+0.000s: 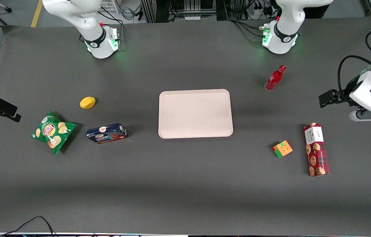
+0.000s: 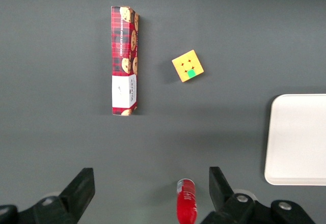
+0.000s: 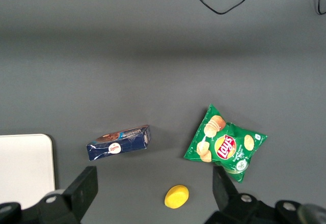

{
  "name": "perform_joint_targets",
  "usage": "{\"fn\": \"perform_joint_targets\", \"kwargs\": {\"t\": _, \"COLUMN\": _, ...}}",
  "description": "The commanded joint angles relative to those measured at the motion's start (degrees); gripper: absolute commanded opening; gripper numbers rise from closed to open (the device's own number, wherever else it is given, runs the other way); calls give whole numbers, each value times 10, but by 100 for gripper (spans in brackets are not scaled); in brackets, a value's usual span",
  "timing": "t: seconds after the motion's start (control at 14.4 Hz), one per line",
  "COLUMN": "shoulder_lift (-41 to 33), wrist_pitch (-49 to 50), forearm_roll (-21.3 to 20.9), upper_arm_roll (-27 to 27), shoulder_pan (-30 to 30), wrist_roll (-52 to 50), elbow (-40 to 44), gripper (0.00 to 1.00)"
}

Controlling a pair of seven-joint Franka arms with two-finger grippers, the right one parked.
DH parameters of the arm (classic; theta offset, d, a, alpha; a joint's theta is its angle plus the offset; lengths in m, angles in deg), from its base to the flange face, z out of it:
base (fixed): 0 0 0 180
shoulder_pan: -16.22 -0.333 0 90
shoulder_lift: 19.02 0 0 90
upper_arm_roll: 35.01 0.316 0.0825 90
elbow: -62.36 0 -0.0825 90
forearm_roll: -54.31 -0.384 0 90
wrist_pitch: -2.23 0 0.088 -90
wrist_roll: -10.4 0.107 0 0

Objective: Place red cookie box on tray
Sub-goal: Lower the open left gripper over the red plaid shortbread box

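The red cookie box [image 1: 316, 149] lies flat on the dark table toward the working arm's end, its white label end farther from the front camera; the left wrist view shows all of it [image 2: 124, 61]. The pale tray [image 1: 195, 113] sits in the middle of the table with nothing on it, and one edge of it [image 2: 300, 137] shows in the left wrist view. My left gripper [image 1: 326, 98] hangs above the table, farther from the front camera than the box and apart from it. It is open [image 2: 151, 188], with nothing held between its fingers.
A red bottle [image 1: 275, 78] stands between the tray and the working arm's base, seen below the gripper [image 2: 186, 199]. A colourful cube [image 1: 282, 148] lies beside the cookie box. A dark blue box [image 1: 106, 133], a chips bag [image 1: 53, 131] and a yellow object [image 1: 87, 102] lie toward the parked arm's end.
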Motion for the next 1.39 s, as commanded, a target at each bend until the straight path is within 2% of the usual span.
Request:
{"fn": "perform_joint_targets", "kwargs": {"t": 0.0, "shoulder_lift": 32, "wrist_pitch": -36, "forearm_roll": -8, "upper_arm_roll": 40, "shoulder_pan": -1, "wrist_roll": 86, "elbow": 10, "gripper": 100}}
{"fn": "perform_joint_targets", "kwargs": {"t": 0.42, "shoulder_lift": 107, "wrist_pitch": -163, "forearm_roll": -7, "upper_arm_roll": 61, "shoulder_pan": -2, "wrist_roll": 117, "elbow": -25, "gripper": 100}}
{"fn": "perform_joint_targets", "kwargs": {"t": 0.56, "shoulder_lift": 127, "wrist_pitch": -233, "forearm_roll": -8, "upper_arm_roll": 61, "shoulder_pan": -2, "wrist_roll": 124, "elbow": -59, "gripper": 100}}
{"fn": "perform_joint_targets", "kwargs": {"t": 0.77, "shoulder_lift": 190, "wrist_pitch": -349, "forearm_roll": 3, "upper_arm_roll": 63, "shoulder_pan": -16, "wrist_roll": 198, "elbow": -85, "gripper": 100}}
{"fn": "perform_joint_targets", "kwargs": {"t": 1.32, "shoulder_lift": 269, "wrist_pitch": -466, "forearm_roll": 5, "upper_arm_roll": 64, "shoulder_pan": -23, "wrist_roll": 202, "elbow": -96, "gripper": 100}}
